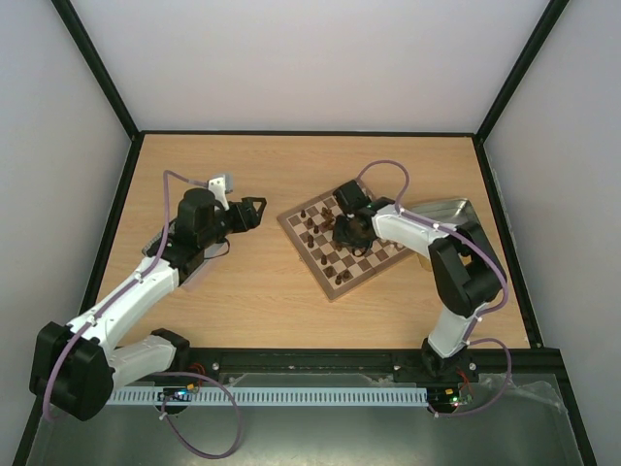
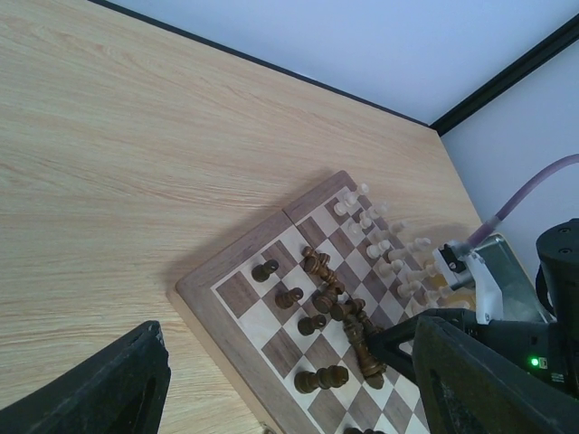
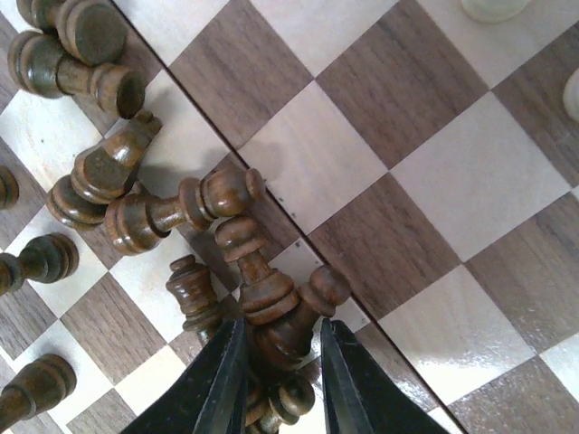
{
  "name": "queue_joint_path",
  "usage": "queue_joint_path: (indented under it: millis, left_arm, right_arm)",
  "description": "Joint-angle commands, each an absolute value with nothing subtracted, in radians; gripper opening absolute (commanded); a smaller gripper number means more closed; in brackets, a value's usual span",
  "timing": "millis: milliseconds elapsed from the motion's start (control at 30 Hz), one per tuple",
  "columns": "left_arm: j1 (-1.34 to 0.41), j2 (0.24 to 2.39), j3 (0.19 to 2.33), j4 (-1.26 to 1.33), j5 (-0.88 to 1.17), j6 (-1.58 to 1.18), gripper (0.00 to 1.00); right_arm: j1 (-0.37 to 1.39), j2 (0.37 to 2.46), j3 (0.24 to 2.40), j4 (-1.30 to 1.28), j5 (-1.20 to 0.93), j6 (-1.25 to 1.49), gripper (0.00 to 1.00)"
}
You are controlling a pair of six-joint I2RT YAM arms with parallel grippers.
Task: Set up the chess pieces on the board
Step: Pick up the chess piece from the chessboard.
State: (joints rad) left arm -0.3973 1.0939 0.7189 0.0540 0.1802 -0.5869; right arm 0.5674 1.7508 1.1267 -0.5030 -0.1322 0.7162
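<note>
The board (image 1: 310, 258), wooden with dark and tan checks and a brown rim, lies diamond-wise right of centre in the overhead frame. Its dark brown pieces (image 2: 357, 330) mostly lie toppled in a mid-board heap; cream pieces (image 2: 371, 246) stand in rows along its upper-right edge

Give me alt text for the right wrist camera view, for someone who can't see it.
The right gripper is open over a heap of toppled dark pieces on the board. Cream pieces peek in at the top right edge.
</note>
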Motion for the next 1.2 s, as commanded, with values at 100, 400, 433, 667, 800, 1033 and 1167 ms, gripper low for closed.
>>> queue_joint_path:
  millis: [100, 400, 433, 667, 800, 1033, 1167]
  left_arm:
    - [-0.383, 1.104, 0.731, 0.087, 0.206, -0.58, 0.75]
    - [-0.379, 1.097, 0.724, 0.089, 0.207, -0.583, 0.75]
    - [-0.379, 1.097, 0.724, 0.089, 0.207, -0.584, 0.75]
    - [-0.379, 1.098, 0.726, 0.091, 0.215, -0.59, 0.75]
    - [-0.379, 1.097, 0.727, 0.089, 0.219, -0.592, 0.75]
    - [-0.38, 1.1, 0.728, 0.091, 0.219, -0.593, 0.75]
    - [-0.379, 1.102, 0.729, 0.092, 0.224, -0.594, 0.75]
  right_arm:
    - [0.596, 1.773, 1.136, -0.524, -0.1, 0.729, 0.23]
    - [0.62, 1.722, 1.161, -0.564, -0.025, 0.732, 0.28]
    - [0.622, 1.717, 1.164, -0.564, -0.029, 0.733, 0.29]
    - [0.657, 1.714, 1.163, -0.554, -0.022, 0.727, 0.27]
    - [0.671, 1.724, 1.171, -0.535, -0.041, 0.687, 0.2]
    - [0.678, 1.752, 1.193, -0.539, -0.032, 0.639, 0.18]
    - [0.679, 1.77, 1.19, -0.541, -0.038, 0.599, 0.19]
